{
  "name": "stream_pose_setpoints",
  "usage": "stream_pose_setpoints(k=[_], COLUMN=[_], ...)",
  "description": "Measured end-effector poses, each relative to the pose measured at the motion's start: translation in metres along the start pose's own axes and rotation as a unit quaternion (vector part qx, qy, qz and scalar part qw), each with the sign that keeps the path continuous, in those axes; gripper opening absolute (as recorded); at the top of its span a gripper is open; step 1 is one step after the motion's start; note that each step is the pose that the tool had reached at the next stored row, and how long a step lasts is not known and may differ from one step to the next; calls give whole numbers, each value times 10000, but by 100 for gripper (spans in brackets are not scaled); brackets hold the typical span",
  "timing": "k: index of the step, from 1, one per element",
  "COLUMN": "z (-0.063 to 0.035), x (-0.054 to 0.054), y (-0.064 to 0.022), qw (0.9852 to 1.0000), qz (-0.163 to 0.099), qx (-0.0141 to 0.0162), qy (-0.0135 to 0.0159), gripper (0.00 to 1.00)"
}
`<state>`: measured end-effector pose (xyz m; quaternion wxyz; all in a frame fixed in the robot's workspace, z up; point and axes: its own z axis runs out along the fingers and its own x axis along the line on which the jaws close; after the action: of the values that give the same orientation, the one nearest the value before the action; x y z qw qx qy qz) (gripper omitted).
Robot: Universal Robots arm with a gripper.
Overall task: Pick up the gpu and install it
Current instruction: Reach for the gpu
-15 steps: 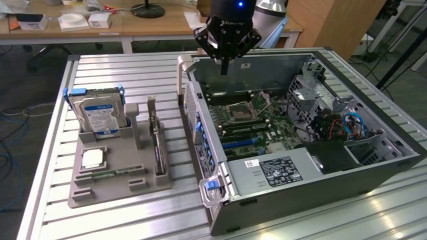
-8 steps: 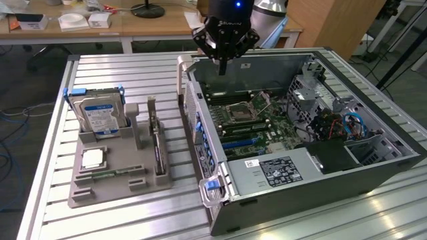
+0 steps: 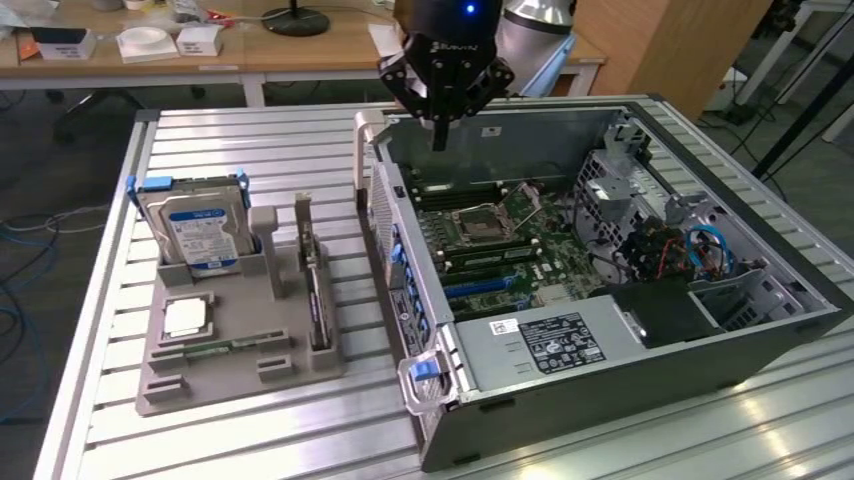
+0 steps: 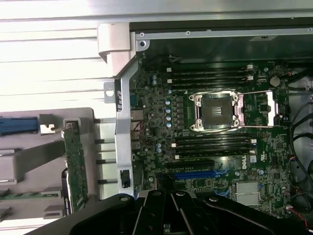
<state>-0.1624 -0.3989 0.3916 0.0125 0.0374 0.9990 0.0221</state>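
I count one open dark metal computer case [image 3: 641,395]; beside it one grey plastic holder tray [image 3: 240,385] carrying one silver hard drive [image 3: 200,235] with blue-white label and one gpu [image 3: 316,300], a long thin dark card with silver bracket, standing on edge at the tray's case-side. My one black gripper [image 3: 438,138] hangs over the case's far end, fingers pinched together, holding nothing. Slatted aluminium table [image 3: 240,150] under the case, wooden desks [image 3: 334,50] beyond it
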Motion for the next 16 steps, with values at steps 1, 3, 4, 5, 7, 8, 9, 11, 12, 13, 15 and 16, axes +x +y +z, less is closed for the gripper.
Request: stream_pose_setpoints(k=[1,3,4,5,7,8,9,11,12,13,15,16], z=[0,1,1,1,1,1,2,2,2,2,3,3], x=[6,19,25,32,45,52,58,70,77,83,95,100], y=[0,-1,-2,-2,-3,-4,-4,-5,-6,-6,-7,-8], qw=[10000,10000,10000,10000,10000,10000,10000,10000,10000,10000,10000,10000], qz=[0,0,0,0,0,0,0,0,0,0,0,0], qx=[0,0,0,0,0,0,0,0,0,0,0,0], qy=[0,0,0,0,0,0,0,0,0,0,0,0], gripper=[11,11,11,11,11,11,11,11,11,11,11,11])
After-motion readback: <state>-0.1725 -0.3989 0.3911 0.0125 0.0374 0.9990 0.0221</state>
